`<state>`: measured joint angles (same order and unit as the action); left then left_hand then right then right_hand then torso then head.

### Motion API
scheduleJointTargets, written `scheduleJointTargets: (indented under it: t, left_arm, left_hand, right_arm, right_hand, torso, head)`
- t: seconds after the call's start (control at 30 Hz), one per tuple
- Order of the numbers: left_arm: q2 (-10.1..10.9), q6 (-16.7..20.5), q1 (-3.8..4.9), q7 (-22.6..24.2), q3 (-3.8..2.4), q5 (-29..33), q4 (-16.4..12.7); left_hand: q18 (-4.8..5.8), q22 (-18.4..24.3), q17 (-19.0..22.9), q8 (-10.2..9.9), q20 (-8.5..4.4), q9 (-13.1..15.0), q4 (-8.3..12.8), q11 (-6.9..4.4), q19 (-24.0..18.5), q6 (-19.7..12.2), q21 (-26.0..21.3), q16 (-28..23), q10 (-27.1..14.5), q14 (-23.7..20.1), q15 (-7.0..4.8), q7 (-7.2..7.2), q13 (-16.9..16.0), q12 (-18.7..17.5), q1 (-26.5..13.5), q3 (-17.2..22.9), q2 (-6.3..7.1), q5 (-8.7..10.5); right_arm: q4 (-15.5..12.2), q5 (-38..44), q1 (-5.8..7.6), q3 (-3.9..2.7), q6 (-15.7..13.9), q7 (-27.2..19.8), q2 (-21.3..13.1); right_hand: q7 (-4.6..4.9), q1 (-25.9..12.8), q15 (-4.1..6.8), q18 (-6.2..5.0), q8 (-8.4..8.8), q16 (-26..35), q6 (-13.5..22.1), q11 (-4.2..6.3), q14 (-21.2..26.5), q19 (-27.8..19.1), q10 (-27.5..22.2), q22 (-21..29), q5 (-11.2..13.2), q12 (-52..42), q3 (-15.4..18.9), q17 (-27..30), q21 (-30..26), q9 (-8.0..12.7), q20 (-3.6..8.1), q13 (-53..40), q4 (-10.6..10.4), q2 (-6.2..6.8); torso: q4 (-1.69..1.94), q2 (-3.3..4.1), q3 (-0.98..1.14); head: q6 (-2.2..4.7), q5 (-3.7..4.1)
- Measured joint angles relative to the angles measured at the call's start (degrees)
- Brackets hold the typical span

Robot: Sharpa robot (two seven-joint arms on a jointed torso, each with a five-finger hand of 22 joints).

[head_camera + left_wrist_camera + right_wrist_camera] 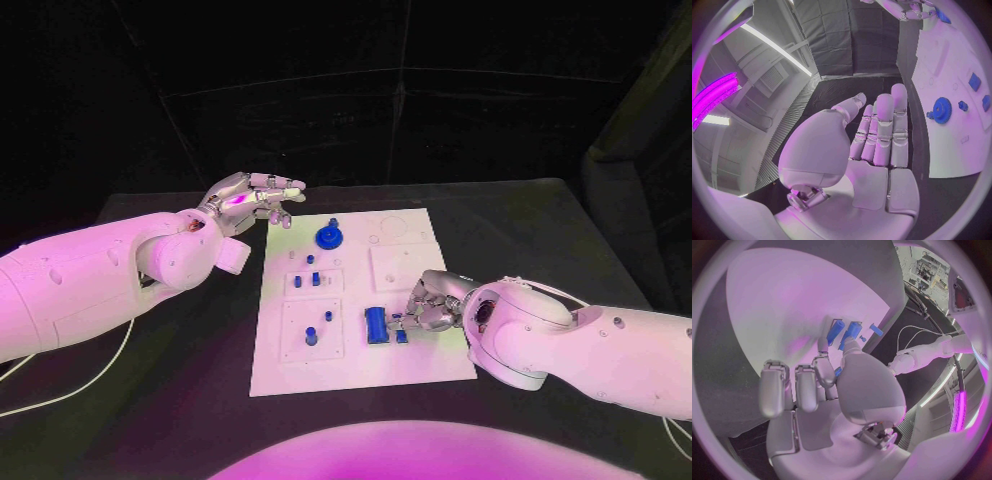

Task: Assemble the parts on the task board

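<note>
Left hand (254, 200) empty, fingers apart, beside task board (418, 300), right hand (430, 304) pinching small blue part (837, 372) in wrist view

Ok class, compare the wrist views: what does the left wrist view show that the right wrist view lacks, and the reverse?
Left wrist view: the left robot hand, fingers straight and holding nothing, plus a round blue toothed gear on the board. Right wrist view: the right robot hand, fingers curled close to two long blue bars; whether it grips anything is unclear. Both: the white flat task board.
</note>
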<state>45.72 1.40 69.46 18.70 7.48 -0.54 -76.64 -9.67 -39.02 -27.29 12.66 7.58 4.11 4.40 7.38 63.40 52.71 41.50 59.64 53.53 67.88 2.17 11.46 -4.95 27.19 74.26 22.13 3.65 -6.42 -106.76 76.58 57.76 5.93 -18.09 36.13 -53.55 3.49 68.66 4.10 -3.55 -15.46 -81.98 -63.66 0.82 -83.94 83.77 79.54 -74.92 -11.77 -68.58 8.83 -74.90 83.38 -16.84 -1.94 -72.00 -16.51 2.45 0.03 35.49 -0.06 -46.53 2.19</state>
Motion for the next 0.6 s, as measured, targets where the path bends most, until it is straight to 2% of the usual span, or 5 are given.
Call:
scheduleJointTargets:
  t: [0.1, 0.3, 0.47, 0.6]
  left_arm:
    - [0.0, 0.0, 0.0, 0.0, 0.0, 0.0, 0.0]
    - [0.0, 0.0, 0.0, -0.1, 0.0, -0.1, 0.1]
    - [0.0, 0.0, 0.0, -0.1, 0.0, -0.2, 0.2]
    - [-0.1, 0.0, 0.0, -0.1, 0.0, -0.2, 0.3]
  left_hand:
    - [0.0, 0.0, 0.0, 0.0, 0.0, 0.0, 0.0, 0.0, 0.0, 0.0, 0.0, 0.0, 0.0, 0.0, 0.0, 0.0, 0.0, 0.0, 0.0, 0.0, 0.0, 0.0]
    - [0.0, 0.0, 0.0, 0.0, 0.0, 0.0, 0.0, 0.0, 0.0, 0.0, 0.0, 0.0, 0.0, 0.0, 0.0, 0.0, 0.0, 0.0, 0.0, 0.0, 0.0, 0.0]
    - [0.0, 0.0, 0.0, 0.0, 0.0, 0.0, 0.0, 0.0, 0.0, 0.0, 0.0, 0.0, 0.0, 0.0, 0.0, 0.0, 0.0, 0.0, 0.0, 0.0, 0.0, 0.0]
    - [0.0, 0.0, 0.0, 0.0, 0.0, 0.0, 0.0, 0.0, 0.0, 0.0, 0.0, 0.0, 0.0, 0.0, 0.0, 0.0, 0.0, 0.0, 0.0, 0.0, 0.0, 0.0]
  right_arm:
    - [-0.3, 0.2, 0.0, 0.0, 0.0, -0.1, -0.7]
    - [-1.7, 0.4, 0.01, -0.01, 0.1, -1.6, -3.3]
    - [-2.9, 0.5, 0.02, -0.01, 1.1, -3.3, -5.0]
    - [-3.0, 0.4, 0.02, -0.01, 2.1, -4.2, -5.3]
  right_hand:
    - [0.0, 0.0, 0.0, 0.0, 0.0, 0.0, 0.0, 0.0, 0.0, 0.0, 0.0, 0.0, 0.1, 0.4, 0.3, 0.0, 0.0, -0.1, 0.0, 0.2, 0.3, -0.04]
    - [0.33, 2.7, 0.0, 0.0, 0.0, 0.0, 0.3, -0.32, 0.0, 0.0, -0.3, 0.0, 0.7, 0.8, 1.0, 0.0, 0.0, -0.2, 0.0, 0.4, 1.3, 0.4]
    - [0.53, 3.2, 0.0, 0.0, 0.0, 0.0, 0.5, -0.32, 0.0, 0.0, -0.3, 0.0, 1.3, 0.8, 1.3, 0.0, 0.0, -0.3, 0.0, 0.4, 1.7, 0.93]
    - [0.53, 3.4, 0.0, 0.0, 0.0, 0.0, 0.5, -0.32, 0.0, 0.0, -0.3, 0.0, 1.5, 0.8, 1.3, 0.0, 0.0, -0.4, 0.0, 0.4, 1.7, 0.7]
  torso:
    - [0.0, 0.0, 0.01]
    - [0.0, -0.06, 0.04]
    - [-0.01, -0.12, 0.04]
    - [-0.08, -0.12, 0.04]
  head:
    - [-0.01, 0.05]
    - [0.12, 0.07]
    - [0.27, 0.14]
    - [0.36, 0.25]
